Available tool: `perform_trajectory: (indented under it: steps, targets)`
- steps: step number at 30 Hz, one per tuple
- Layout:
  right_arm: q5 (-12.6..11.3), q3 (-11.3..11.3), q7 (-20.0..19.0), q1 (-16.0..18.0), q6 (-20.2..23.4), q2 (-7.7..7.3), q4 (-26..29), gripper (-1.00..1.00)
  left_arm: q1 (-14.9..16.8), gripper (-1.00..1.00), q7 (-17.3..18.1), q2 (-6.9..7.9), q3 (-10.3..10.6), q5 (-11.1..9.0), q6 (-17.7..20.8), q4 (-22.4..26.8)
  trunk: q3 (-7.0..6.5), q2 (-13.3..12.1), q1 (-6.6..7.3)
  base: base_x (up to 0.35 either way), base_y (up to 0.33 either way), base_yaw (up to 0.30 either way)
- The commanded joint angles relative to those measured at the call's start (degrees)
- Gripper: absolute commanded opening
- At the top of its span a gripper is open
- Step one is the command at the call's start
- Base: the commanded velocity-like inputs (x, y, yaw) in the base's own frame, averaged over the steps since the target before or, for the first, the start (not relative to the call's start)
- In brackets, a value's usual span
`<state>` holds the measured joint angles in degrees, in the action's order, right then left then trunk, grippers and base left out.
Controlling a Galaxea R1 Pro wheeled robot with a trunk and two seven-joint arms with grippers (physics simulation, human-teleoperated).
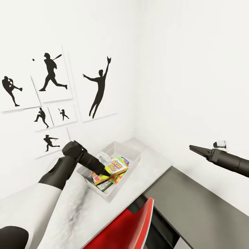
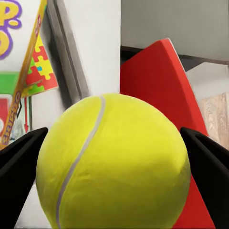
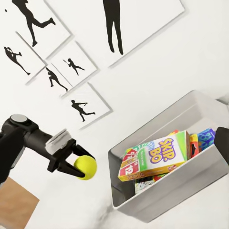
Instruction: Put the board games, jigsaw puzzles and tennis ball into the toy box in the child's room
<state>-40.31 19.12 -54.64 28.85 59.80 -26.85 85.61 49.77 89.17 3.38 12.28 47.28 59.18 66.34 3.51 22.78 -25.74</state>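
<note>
— What does the head view show?
— The left claw (image 1: 103, 170) reaches over the grey box (image 1: 133, 162) on the surface (image 1: 157, 162), above the SKIP BO game (image 1: 116, 166). The right claw (image 1: 193, 148) looks pressed together.
— And the wrist views?
— The left claw pinches the tennis ball (image 2: 114, 164); it hangs beside the box rim.

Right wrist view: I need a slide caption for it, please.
Left hand holds the tennis ball beside the toy box, where the SKIP BO game lies.
</note>
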Motion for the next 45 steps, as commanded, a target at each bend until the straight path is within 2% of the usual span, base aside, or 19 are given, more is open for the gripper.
perform_trajectory:
  steps: [1, 5, 17, 24, 28, 36, 45]
  targets:
    - [0.2, 0.0, -0.3, 0.1, 0.2, -0.02, 0.0, 1.0, 0.1, -1.0, 0.6, 0.03, 0.1, 0.9, 0.6, -0.3, 0.14, 0.1, -0.04, 0.0, 0.0, 0.0]
    - [0.2, 0.0, -0.3, 0.1, 0.2, 0.0, 0.0, 1.0, 0.1, -1.0, 0.6, 0.04, 0.0, 2.0, 0.5, -1.5, 0.14, 0.1, -0.04, 0.0, 0.0, 0.0]
    - [0.2, 0.0, -0.3, 0.1, 0.2, -0.04, -0.2, 1.0, 0.1, -1.0, 0.5, 0.12, 0.2, 2.6, 0.4, -1.8, 0.14, 0.1, -0.04, 0.0, 0.0, 0.0]
    - [0.2, 0.0, -0.3, 0.1, 0.2, -0.05, -0.3, 1.0, 0.1, -1.0, 0.5, 0.05, 0.1, 5.7, 0.5, -1.8, 0.14, 0.1, -0.04, 0.0, 0.0, 0.0]
    - [0.2, 0.0, -0.3, 0.1, 0.2, -0.05, -0.3, 1.0, 0.1, -1.0, 0.6, -0.03, 0.0, 6.3, 0.5, -1.8, 0.14, 0.1, -0.04, 0.0, 0.0, 0.0]
    - [0.2, 0.0, -0.3, 0.1, 0.2, -0.03, -0.7, 1.0, 0.1, -1.0, 0.6, -2.5, 0.1, 6.7, 0.4, -3.7, 0.14, 0.1, -0.04, 0.0, 0.0, 0.0]
    - [0.2, 0.0, -0.3, 0.1, 0.2, -0.05, -1.1, 1.0, 0.1, -1.0, 0.5, -3.18, 0.0, 6.7, 0.3, -5.6, 0.14, 0.1, -0.04, 0.0, 0.0, 0.0]
